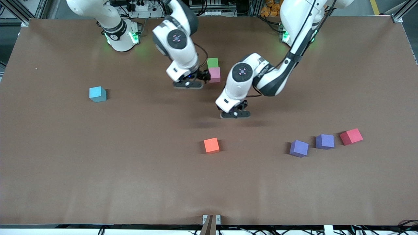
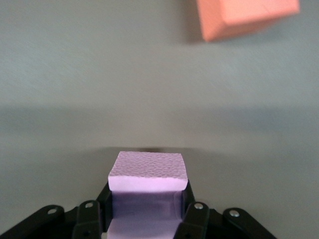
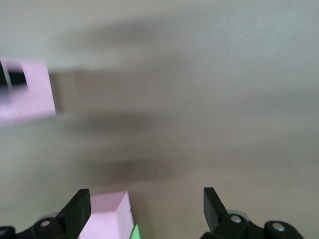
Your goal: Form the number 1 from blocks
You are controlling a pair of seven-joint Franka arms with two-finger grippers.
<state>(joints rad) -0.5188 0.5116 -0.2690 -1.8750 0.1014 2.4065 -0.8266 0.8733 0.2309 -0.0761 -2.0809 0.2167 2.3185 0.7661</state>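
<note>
Meanwhile, the left gripper [image 1: 235, 114] is hanging over bare table [image 1: 130, 182] near the middle, its fingers [image 2: 192, 215] squeezing a pink block [image 2: 148, 172]; open brown surface is lying all round it, with the orange cube [image 1: 211, 145] nearer the camera. The right gripper [image 1: 192, 85] is standing spread wide and holding nothing, just beside a second pink block [image 1: 214, 74], which is touching the green block [image 1: 212, 62] farther from the camera. The blue block [image 1: 97, 94] is sitting alone toward the right arm's end. Two purple blocks [image 1: 299, 148] [image 1: 325, 141] and the red cube [image 1: 351, 136] are lying in a loose row toward the left arm's end, well apart from every table edge.
</note>
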